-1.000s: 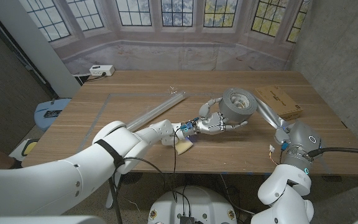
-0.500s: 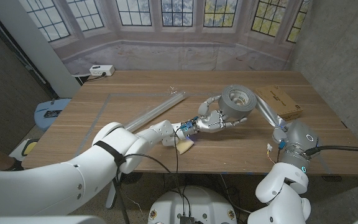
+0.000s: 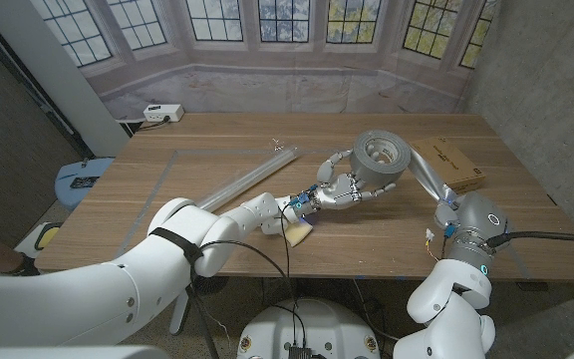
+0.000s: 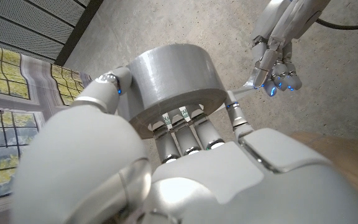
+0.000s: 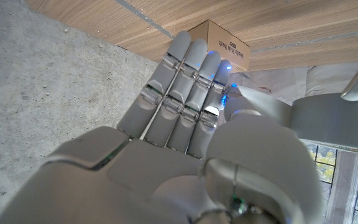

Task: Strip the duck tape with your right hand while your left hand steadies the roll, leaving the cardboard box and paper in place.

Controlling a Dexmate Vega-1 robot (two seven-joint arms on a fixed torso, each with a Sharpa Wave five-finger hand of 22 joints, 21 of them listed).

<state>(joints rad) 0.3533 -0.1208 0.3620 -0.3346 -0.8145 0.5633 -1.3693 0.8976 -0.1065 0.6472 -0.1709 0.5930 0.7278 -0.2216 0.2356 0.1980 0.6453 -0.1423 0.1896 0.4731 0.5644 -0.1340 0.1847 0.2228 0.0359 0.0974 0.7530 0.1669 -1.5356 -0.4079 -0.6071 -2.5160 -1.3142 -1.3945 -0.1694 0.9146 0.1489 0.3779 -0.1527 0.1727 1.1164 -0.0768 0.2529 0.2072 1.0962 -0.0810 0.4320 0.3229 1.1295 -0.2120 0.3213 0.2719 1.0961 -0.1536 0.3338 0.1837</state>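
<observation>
Item: one duct tape roll, grey, lifted above the desk right of centre, core opening facing up toward the head camera.

Left robot hand: clamped on the roll, three fingers up inside its core, thumb and one finger outside. The left wrist view gives the closer record: the roll sits over the three fingers, with the thumb pressed against its side.

Right robot hand: pinching the end of one grey tape strip that runs taut from the roll down to the hand. The left wrist view shows this hand with fingers drawn together and the strip end reaching it. The right wrist view shows the hand's own palm side, fingers held side by side, with the strip running off from the fingertips; the contact itself is hidden there.

One cardboard box, brown, flat on the desk behind the strip; the right wrist view shows it with a printed label.

One clear tube lying diagonally on the desk, left of centre.

One yellow-white piece on the desk beneath the left wrist; what it is cannot be told.

One white power strip at the far left corner of the desk.
</observation>
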